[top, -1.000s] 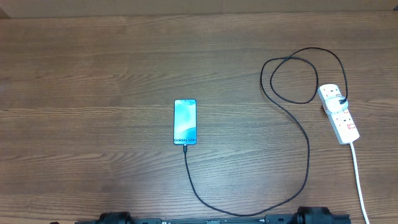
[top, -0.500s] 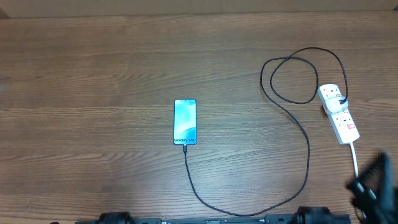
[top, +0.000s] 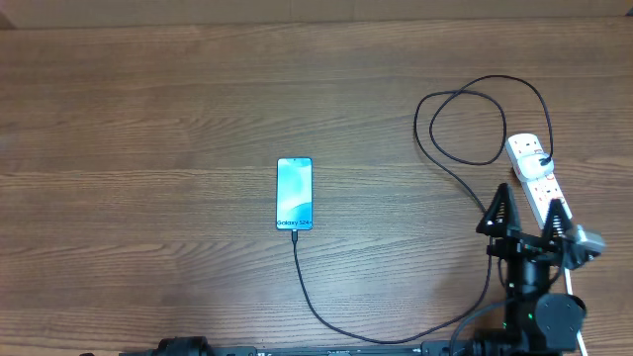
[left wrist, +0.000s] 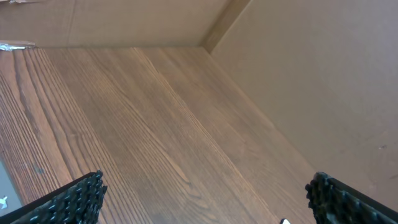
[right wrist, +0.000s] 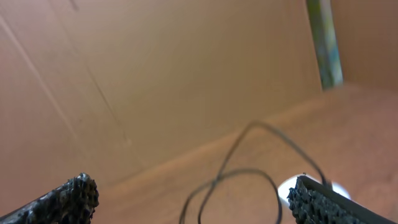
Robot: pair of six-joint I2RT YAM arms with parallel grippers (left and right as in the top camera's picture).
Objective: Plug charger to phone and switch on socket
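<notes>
wood-grain tabletop (top: 148,119) carries phone (top: 295,193) mid-surface, black charger (top: 296,252) running from its near end, looping to white socket (top: 531,168) far right

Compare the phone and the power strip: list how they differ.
The phone has a light blue screen and dark edges; the power strip is white. The phone lies straight in the middle; the power strip lies slanted at the right. Both lie flat, joined by the black charger cable.

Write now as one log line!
slim blue-screen phone: thin black cable touching | right gripper: open, by white power strip | left gripper: open
</notes>
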